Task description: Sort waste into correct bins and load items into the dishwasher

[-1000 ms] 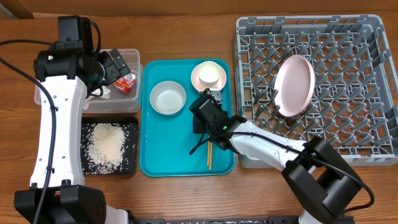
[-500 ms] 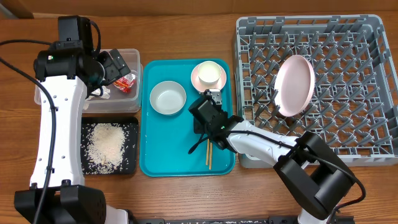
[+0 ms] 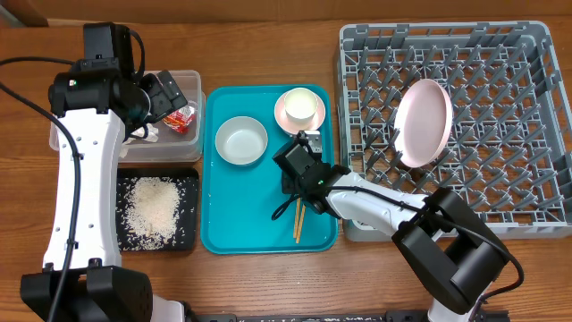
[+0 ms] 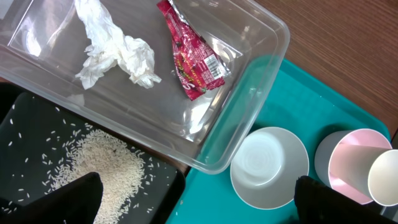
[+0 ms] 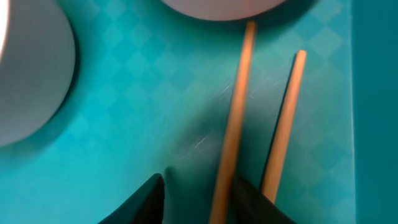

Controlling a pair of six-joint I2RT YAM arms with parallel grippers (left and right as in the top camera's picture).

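Note:
My right gripper [image 3: 293, 190] is down on the teal tray, open, its jaws narrow. One of the wooden chopsticks [image 5: 235, 118] lies between its fingers, against the right finger [image 5: 249, 199]; the other lies just outside it. My left gripper [image 4: 199, 208] hangs wide open and empty over the clear tub's corner [image 4: 249, 93]. The tub holds a white tissue [image 4: 115, 53] and a red wrapper [image 4: 193, 62]. Rice [image 3: 150, 207] lies in the black tray [image 3: 188, 237]. The pink plate [image 3: 422, 122] stands in the grey rack [image 3: 500, 192].
The teal tray [image 3: 232, 228] also carries a grey-white bowl [image 3: 241, 140] and a white cup [image 3: 299, 105] on a pinkish saucer [image 3: 282, 116]. The bowl and saucer lie close to my right gripper. The rack stands right beside the tray's right edge.
My right gripper's jaws have narrowed around one chopstick, and the chopsticks have shifted slightly on the tray. The left arm has not moved.

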